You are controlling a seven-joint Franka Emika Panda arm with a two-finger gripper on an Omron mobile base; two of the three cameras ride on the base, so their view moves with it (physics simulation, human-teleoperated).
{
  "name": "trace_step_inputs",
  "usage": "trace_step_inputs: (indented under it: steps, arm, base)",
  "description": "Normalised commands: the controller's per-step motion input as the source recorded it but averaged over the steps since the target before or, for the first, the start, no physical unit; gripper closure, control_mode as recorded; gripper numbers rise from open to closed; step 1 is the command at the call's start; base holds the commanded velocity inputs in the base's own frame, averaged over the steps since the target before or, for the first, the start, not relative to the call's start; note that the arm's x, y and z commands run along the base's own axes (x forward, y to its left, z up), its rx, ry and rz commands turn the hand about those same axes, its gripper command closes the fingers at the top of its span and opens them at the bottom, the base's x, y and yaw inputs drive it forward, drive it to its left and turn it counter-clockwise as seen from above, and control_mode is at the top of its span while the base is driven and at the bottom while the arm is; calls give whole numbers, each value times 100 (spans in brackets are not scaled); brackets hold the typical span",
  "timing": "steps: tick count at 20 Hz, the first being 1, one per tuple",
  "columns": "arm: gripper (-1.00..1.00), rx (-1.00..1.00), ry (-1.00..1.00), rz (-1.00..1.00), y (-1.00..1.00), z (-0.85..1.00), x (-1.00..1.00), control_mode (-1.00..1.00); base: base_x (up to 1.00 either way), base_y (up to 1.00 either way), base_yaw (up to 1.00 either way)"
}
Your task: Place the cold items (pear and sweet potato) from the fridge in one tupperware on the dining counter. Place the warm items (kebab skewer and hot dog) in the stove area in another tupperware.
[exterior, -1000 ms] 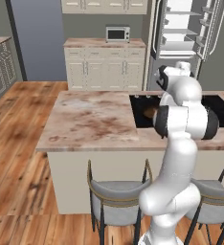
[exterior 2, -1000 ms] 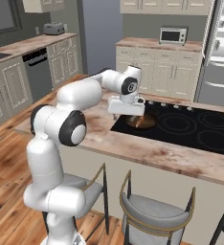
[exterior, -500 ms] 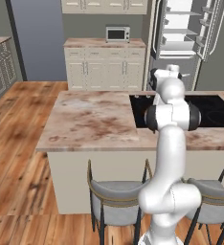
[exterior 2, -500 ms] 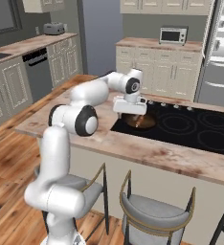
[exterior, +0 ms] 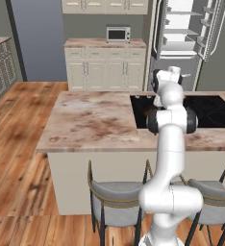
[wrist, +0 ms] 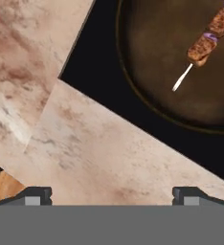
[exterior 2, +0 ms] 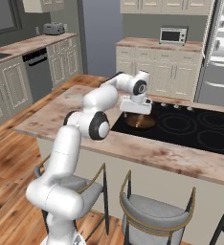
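Observation:
A kebab skewer (wrist: 207, 40) with brown meat chunks, a purple piece and a pale stick lies in a dark round pan (wrist: 181, 81) on the black cooktop (wrist: 92, 72). My gripper (wrist: 111, 196) hangs open over the marble counter edge beside the pan, with nothing between its fingertips (wrist: 35, 195). From the right base view, the gripper (exterior 2: 135, 106) points down just above the pan (exterior 2: 140, 120) at the cooktop's left end. The hot dog, pear, sweet potato and tupperware are out of view.
The island counter (exterior: 90, 120) holds the cooktop (exterior 2: 190, 129). Bar stools (exterior: 117, 202) stand along its near side. An open fridge (exterior: 186, 33) and a microwave (exterior: 118, 33) on cabinets stand behind.
The arm has swung from a bent-elbow pose to a more upright one. The hand has shifted slightly right, closer over the pan. The jaws stayed open.

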Motion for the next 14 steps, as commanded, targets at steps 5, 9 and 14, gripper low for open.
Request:
trace_step_inputs:
  steps: [5,9,14]
  arm:
    - [-100,-1,-51,-6,0,-24,-6,-100]
    - [-100,-17,-23,-27,18,-48,-30,-100]
    - [-100,-12,21,-30,15,-2,2,-100]
  base:
    - [0,0,0]
    - [0,0,0]
    - [0,0,0]
